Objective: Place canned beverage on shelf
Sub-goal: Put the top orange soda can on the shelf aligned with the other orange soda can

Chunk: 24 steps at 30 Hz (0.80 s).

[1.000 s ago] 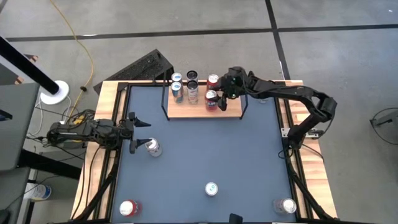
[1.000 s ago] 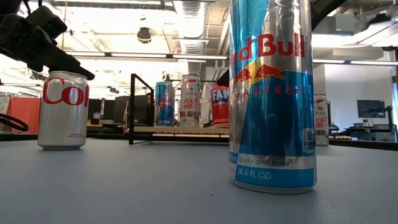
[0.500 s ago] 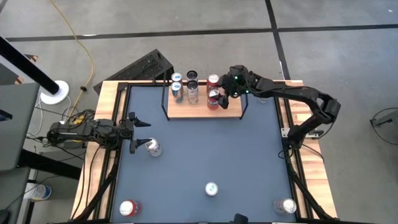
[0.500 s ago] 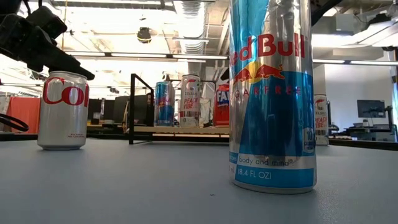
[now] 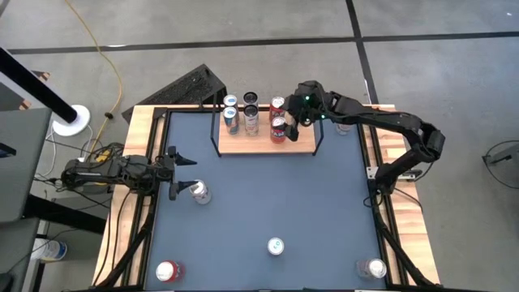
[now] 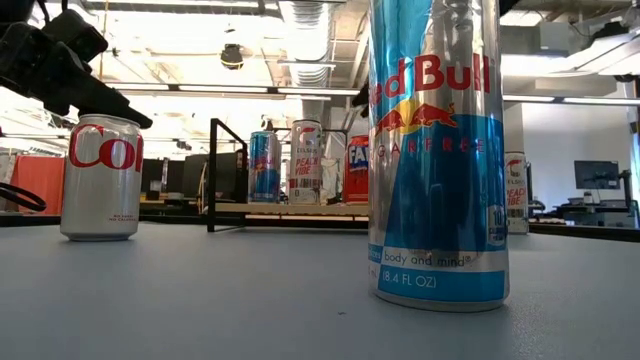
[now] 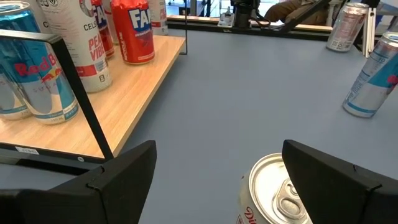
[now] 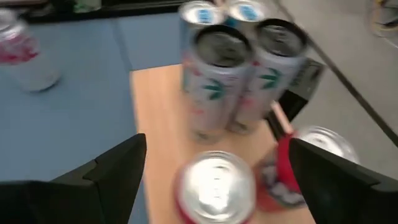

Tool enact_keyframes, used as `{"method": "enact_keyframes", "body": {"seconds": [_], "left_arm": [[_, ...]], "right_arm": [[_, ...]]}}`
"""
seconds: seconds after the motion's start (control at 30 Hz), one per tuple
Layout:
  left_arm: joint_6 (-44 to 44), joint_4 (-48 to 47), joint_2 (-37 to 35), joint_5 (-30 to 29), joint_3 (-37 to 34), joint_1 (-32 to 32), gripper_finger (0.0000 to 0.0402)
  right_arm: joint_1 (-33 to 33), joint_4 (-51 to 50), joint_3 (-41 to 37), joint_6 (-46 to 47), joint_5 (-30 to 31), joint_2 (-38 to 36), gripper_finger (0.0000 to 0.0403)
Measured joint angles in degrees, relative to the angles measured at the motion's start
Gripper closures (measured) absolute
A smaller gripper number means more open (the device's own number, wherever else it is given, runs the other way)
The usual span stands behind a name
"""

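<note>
The left gripper (image 5: pixel 180 173) hangs with its fingers spread beside a silver Diet Coke can (image 5: pixel 199 192), gripping nothing, exactly as a second ago. On the light-wood shelf (image 5: pixel 302 147) stand six cans: two blue Red Bulls (image 7: pixel 31 81), two white cans reading "PEACH VIBE" (image 7: pixel 87 46) and two red Fanta cans (image 5: pixel 278 130). The right gripper (image 5: pixel 297 116), a second ago low around the nearer Fanta, has let go and risen above it with fingers wide; three more cans stand along the table's near edge, including a Red Bull (image 6: pixel 435 150).

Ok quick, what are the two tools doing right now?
Left tool: open, beside a silver can.
Right tool: open, empty, above a red can.
</note>
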Motion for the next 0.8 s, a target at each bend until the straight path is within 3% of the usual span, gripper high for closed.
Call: {"method": "enact_keyframes", "body": {"seconds": [0.17, 0.27, 0.4, 0.57, 0.6, 0.8], "left_arm": [[0.4, 0.0, 0.0, 0.0, 0.0, 0.0, 0.0065], [0.3, -0.1, 0.0, 0.0, 0.0, 0.0, 0.0065], [0.3, -0.1, 0.0, 0.0, 0.0, 0.0, 0.0065], [0.2, -0.1, 0.0, 0.0, 0.0, 0.0, 0.0065], [0.2, -0.1, 0.0, 0.0, 0.0, 0.0, 0.0065], [0.2, 0.0, 0.0, 0.0, 0.0, 0.0, 0.0065]], "right_arm": [[5.5, -4.7, 2.7, 1.1, 0.0, 0.0, 0.0043], [9.7, -8.8, 2.4, 1.2, 3.2, 0.0, 0.0071], [13.8, -11.3, -0.9, 0.4, 10.8, 0.0, 0.0158], [13.5, -10.2, -5.7, 0.0, 17.1, 0.1, 0.0356], [13.1, -9.5, -6.3, -0.2, 18.0, 0.5, 0.0378], [11.4, -6.8, -6.5, -1.1, 19.2, 3.0, 0.0400]]}}
